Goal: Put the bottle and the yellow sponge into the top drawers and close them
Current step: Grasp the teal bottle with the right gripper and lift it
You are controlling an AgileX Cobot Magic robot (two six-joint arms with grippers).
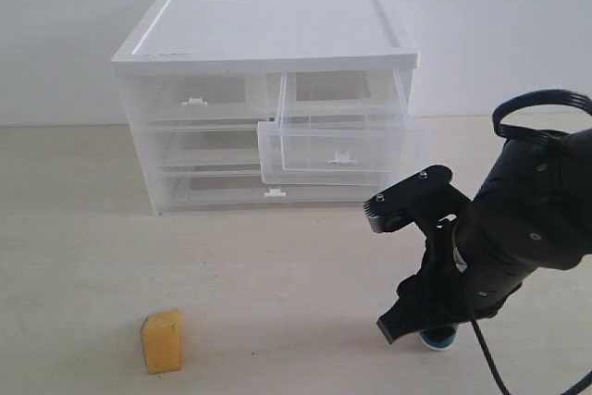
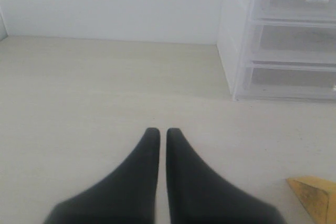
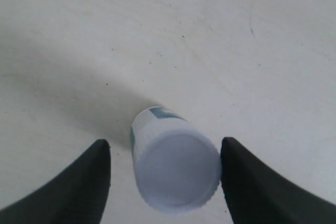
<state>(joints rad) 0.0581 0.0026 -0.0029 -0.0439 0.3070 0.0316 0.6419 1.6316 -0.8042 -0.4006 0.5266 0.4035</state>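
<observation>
The bottle (image 3: pixel 176 169) stands upright on the table, white cap toward the right wrist camera, a strip of teal body showing. My right gripper (image 3: pixel 165 141) is open and straddles it: one finger is close against the cap, the other stands apart. In the exterior view only the bottle's base (image 1: pixel 437 339) shows under the right gripper (image 1: pixel 421 326). The yellow sponge (image 1: pixel 162 341) rests at the front left, and its corner (image 2: pixel 315 198) shows beside my shut, empty left gripper (image 2: pixel 159 132). The top right drawer (image 1: pixel 314 150) is pulled out; the top left drawer (image 1: pixel 194 99) is pushed in.
The white-topped cabinet (image 1: pixel 277 30) stands at the back against a white wall, with two full-width drawers (image 1: pixel 274 193) below, both pushed in. Its side and drawer fronts (image 2: pixel 283 51) show in the left wrist view. The left arm is out of the exterior view.
</observation>
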